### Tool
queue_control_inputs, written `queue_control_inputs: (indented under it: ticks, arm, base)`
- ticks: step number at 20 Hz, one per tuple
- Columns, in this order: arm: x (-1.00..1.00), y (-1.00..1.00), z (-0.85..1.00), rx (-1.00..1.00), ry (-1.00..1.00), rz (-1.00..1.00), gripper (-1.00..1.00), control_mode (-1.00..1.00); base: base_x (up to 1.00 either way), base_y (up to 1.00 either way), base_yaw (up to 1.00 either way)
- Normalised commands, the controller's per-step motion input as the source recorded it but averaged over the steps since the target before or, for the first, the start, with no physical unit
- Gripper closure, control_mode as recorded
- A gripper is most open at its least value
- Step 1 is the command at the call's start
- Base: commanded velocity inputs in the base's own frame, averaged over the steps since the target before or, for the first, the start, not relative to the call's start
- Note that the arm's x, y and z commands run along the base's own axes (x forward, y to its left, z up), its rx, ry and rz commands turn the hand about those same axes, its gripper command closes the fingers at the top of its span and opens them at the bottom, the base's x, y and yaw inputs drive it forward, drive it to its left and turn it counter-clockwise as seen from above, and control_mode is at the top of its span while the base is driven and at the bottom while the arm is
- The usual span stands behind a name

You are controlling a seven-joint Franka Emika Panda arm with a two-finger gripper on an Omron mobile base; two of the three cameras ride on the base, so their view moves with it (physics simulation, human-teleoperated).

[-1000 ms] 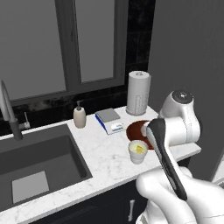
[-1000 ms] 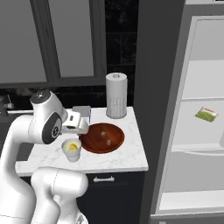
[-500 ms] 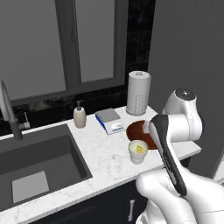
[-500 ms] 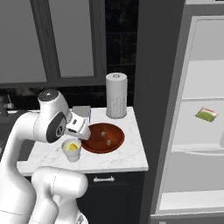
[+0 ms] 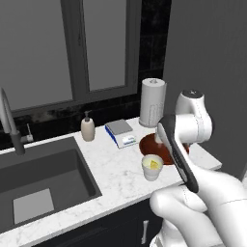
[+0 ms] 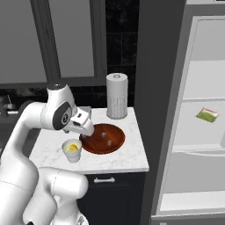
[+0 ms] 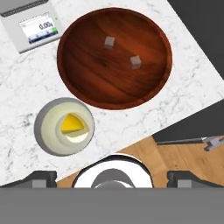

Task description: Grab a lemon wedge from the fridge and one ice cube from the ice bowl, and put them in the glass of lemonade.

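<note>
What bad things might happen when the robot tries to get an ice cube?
1. The two ice cubes in the ice bowl are tiny and lie a little apart, so the open hand might miss.
2. The glass of lemonade, with the lemon wedge already in it, stands right beside the bowl near the counter's edge. A low swing could tip it.

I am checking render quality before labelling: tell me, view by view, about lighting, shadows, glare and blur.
Hand view: sharp, evenly lit, soft sheen inside the glossy reddish-brown round bowl, small shadows beside its two grey ice cubes. Left base view: dim window wall, the near white arm slightly soft. Right base view: bright white fridge interior against dark cabinets, no glare.
</note>
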Motion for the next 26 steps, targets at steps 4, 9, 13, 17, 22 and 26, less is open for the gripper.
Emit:
queue_control_inputs:
  ticks: [4,9,13,17,22,26]
  arm:
    - [0.2,-0.21,-0.38,0.0,0.04,-0.05,-1.0,-1.0]
    - [0.28,-0.12,-0.37,0.0,0.01,-0.05,-1.0,-1.0]
    - [0.51,0.0,-0.29,0.0,0.02,-0.1,-1.0,-1.0]
    - [0.54,0.0,-0.24,0.0,0.05,-0.11,-1.0,-1.0]
    - [0.47,-0.01,-0.23,0.0,0.08,-0.09,-1.0,-1.0]
    - [0.42,-0.04,-0.27,0.0,0.07,-0.05,-1.0,-1.0]
  base:
    - [0.0,0.0,0.0]
    - [0.0,0.0,0.0]
    - [0.0,0.0,0.0]
    - [0.0,0.0,0.0]
    - [0.0,0.0,0.0]
    - [0.0,0.0,0.0]
